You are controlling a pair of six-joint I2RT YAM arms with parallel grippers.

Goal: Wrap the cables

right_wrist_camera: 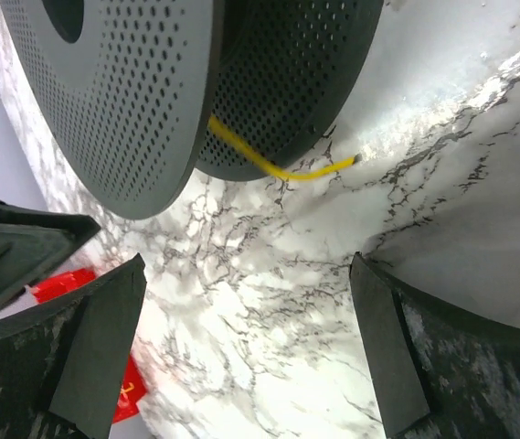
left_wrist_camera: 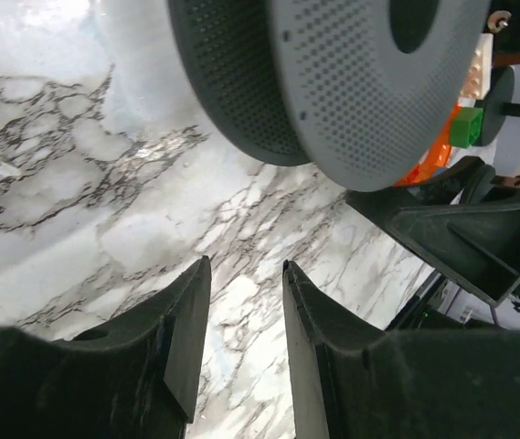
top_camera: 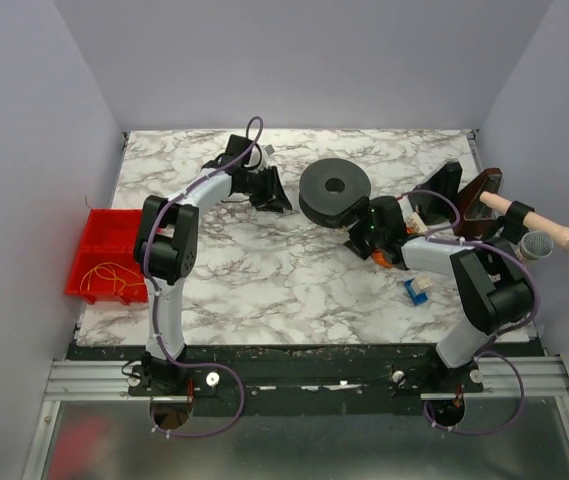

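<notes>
A thin yellow wire (top_camera: 107, 277) lies in loose loops in a red bin (top_camera: 114, 228) at the table's left edge. A black perforated spool (top_camera: 334, 189) lies flat at the back centre. In the right wrist view a short yellow wire end (right_wrist_camera: 269, 165) sticks out from between the flanges of the spool (right_wrist_camera: 132, 91). My left gripper (top_camera: 272, 192) is just left of the spool, its jaws a little apart and empty (left_wrist_camera: 244, 274). My right gripper (top_camera: 365, 226) is at the spool's near right, wide open and empty (right_wrist_camera: 246, 274).
A wooden-handled tool on a dark stand (top_camera: 524, 215) and a mesh cup (top_camera: 537, 245) sit at the right edge. A small blue and white part (top_camera: 418, 291) lies near the right arm. An orange piece (top_camera: 384, 261) shows under the right wrist. The red bin also shows in the right wrist view (right_wrist_camera: 72, 285).
</notes>
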